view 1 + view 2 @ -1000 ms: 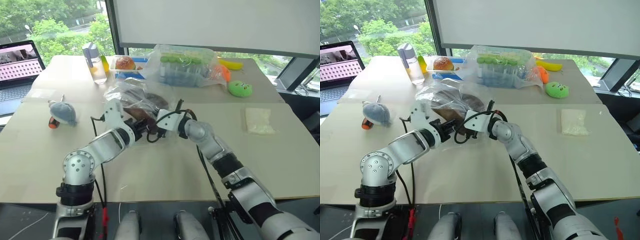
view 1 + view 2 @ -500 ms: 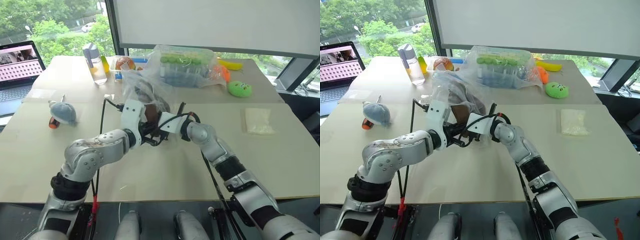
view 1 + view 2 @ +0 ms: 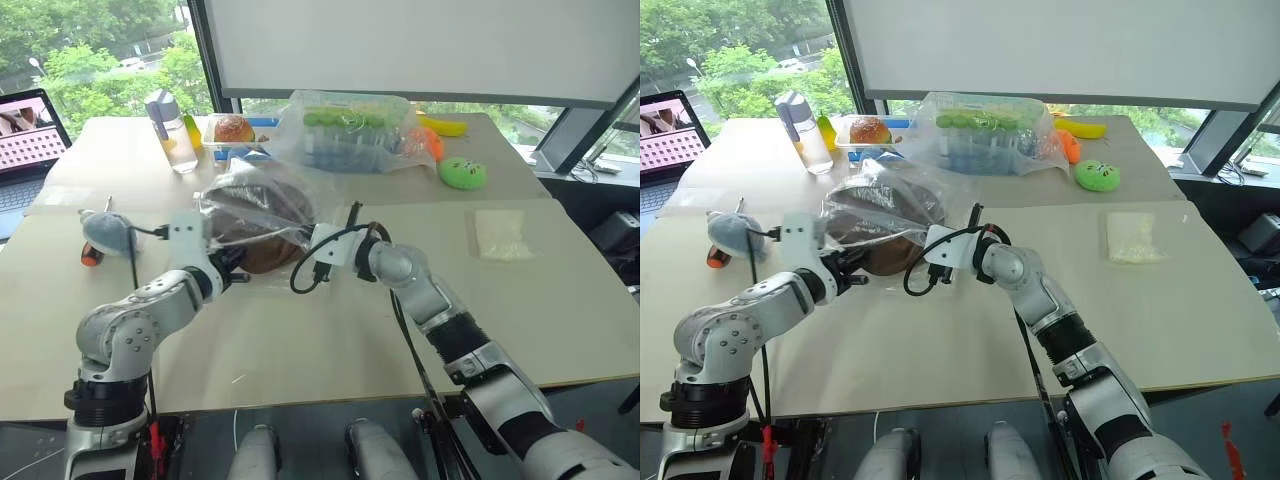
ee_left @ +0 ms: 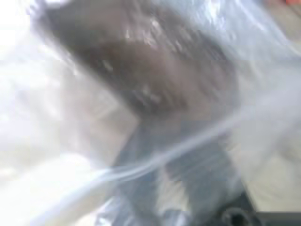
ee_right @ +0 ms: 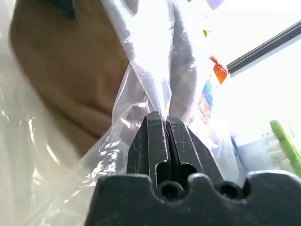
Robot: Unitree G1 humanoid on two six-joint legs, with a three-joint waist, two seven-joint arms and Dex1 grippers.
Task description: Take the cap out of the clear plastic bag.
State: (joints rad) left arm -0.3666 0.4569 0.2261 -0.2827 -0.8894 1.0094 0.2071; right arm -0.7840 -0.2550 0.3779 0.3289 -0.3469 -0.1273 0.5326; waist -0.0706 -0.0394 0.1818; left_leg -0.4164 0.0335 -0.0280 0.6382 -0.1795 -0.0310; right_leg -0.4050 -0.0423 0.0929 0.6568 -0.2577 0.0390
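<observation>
**Cap in bag, both arms at it**

Right pincer clamped tight on clear plastic bag, arm reaching fwd-left, roughly level. Left pincer at bag's near-left edge, angled slightly down; finger gap: cannot tell. Cap inside bag, mid-table, btwn both pincers.

I see a beige table carrying a laptop, a bottle, a bulging bag, a green toy, a fuzzy grey toy, and the clear plastic bag with the cap.
</observation>
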